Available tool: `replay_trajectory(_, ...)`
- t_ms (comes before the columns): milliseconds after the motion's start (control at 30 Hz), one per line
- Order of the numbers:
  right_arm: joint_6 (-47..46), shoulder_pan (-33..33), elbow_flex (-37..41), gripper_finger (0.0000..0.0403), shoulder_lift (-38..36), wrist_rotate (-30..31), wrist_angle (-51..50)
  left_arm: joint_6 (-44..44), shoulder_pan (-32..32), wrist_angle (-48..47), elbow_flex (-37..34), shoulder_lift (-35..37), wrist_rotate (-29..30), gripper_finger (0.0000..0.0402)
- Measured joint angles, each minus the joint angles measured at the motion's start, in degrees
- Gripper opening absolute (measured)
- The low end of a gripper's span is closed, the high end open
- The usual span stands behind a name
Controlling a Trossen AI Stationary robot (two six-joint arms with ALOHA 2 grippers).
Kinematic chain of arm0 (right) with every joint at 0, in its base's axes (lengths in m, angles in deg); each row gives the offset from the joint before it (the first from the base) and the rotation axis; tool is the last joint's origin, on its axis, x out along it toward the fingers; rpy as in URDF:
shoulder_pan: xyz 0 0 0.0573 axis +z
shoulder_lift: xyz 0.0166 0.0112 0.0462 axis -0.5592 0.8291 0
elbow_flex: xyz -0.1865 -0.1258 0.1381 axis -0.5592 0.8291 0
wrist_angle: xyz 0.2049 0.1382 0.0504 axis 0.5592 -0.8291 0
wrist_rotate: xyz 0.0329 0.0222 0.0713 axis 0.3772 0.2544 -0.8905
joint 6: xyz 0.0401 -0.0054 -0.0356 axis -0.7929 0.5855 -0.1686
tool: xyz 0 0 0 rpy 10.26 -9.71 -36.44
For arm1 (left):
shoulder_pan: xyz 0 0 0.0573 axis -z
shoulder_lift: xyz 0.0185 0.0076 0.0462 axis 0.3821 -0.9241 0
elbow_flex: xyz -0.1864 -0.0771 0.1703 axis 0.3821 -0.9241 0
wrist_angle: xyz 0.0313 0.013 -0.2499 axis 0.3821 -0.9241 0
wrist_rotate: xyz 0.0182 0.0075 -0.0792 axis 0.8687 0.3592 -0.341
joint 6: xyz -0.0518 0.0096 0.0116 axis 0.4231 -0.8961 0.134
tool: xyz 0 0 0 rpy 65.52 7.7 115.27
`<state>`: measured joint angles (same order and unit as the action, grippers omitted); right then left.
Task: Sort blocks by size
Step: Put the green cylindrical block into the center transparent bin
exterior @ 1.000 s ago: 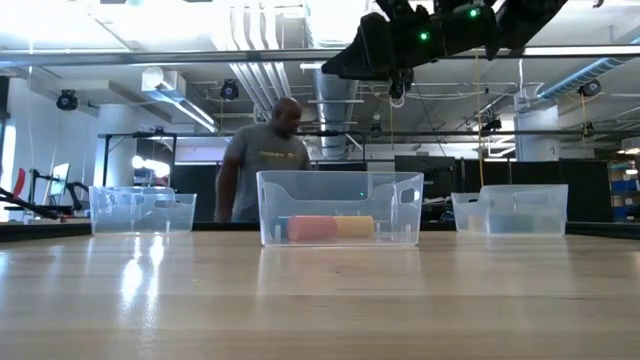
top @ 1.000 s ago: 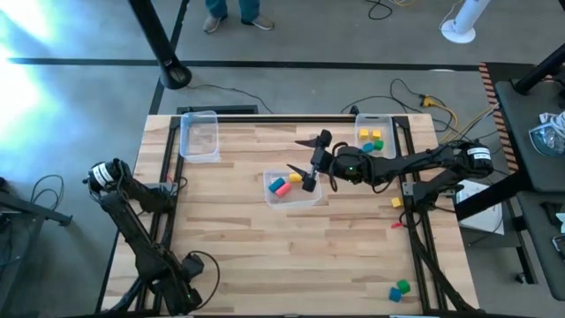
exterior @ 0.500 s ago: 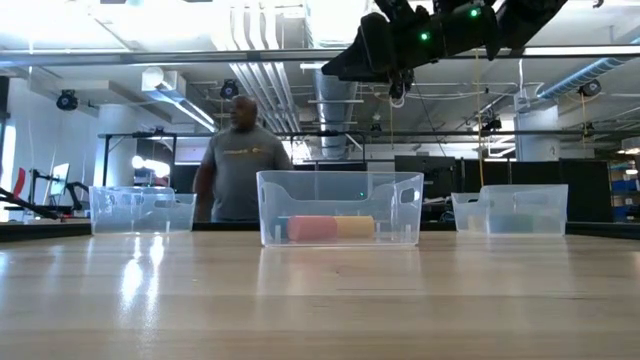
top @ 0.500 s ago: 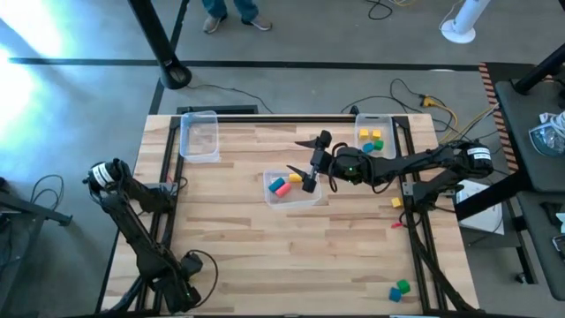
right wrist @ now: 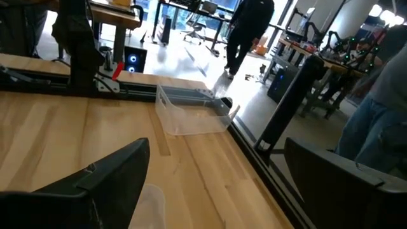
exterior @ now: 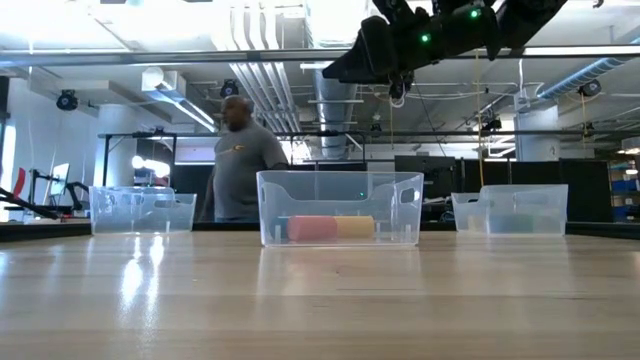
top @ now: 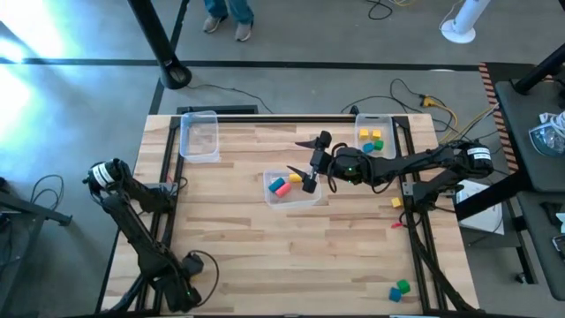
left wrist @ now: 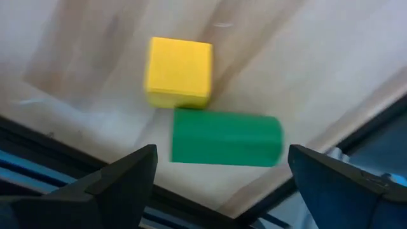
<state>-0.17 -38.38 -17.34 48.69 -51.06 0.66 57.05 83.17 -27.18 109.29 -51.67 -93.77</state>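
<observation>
Overhead, the right arm (top: pixel 415 163) reaches level across the table, its gripper (top: pixel 309 163) spread empty above the middle bin (top: pixel 293 188); left gripper (left wrist: pixel 219 175) spread too.

Three clear bins (top: pixel 199 136) sit on the wooden table (top: pixel 238 238); a person (exterior: pixel 238 160), perhaps walking, stands behind.

In the high view the blocks in the far-right bin (top: pixel 374 140) are too small to count or tell their shapes. The middle bin (exterior: pixel 340 208) clouds its contents in the low view: a pink block (exterior: pixel 312 228) and a yellow block (exterior: pixel 354 227) show as soft shapes, their ends unclear. The person (top: pixel 226 13) is cut off at the high view's top edge, only legs and shoes showing. The left wrist view blurs the green block (left wrist: pixel 226 138), and the left pincer (left wrist: pixel 222 184) runs off the bottom edge.
</observation>
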Motion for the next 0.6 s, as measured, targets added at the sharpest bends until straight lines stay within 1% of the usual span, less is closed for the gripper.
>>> replay_trajectory(100, 0.0, 0.0, 0.0, 0.0357, 0.0, 0.0, -0.5, 0.2, 0.0, 1.9, 0.1, 0.0, 0.0, 0.0341)
replay_trajectory(167, 0.0, 0.0, 0.0, 0.0357, 0.0, 0.0, -1.3, -0.2, 0.0, 1.3, 0.4, 0.0, 0.0, 0.0341)
replay_trajectory(267, -0.6, 0.0, 0.0, 0.0357, 0.0, 0.4, -2.0, -2.6, 0.1, -2.4, 2.0, 0.0, 0.0, 0.0341)
replay_trajectory(333, -1.3, 0.0, 0.0, 0.0357, 0.0, 0.4, -2.6, -5.4, 0.1, -7.1, 3.8, 0.0, 0.4, 0.0341)
replay_trajectory(433, -1.4, 0.0, 0.0, 0.0357, 0.0, 0.5, -2.9, -10.9, 0.1, -12.8, 7.4, 0.0, 2.3, 0.0341)
replay_trajectory(500, -1.5, 0.0, 0.0, 0.0357, 0.0, 0.6, -2.9, -16.5, 0.2, -16.0, 9.3, 0.0, 3.9, 0.0341)
replay_trajectory(600, -1.5, 0.0, 0.0, 0.0357, 0.0, 0.9, -3.1, -28.3, 0.9, -16.9, 10.2, 0.0, 5.1, 0.0341)
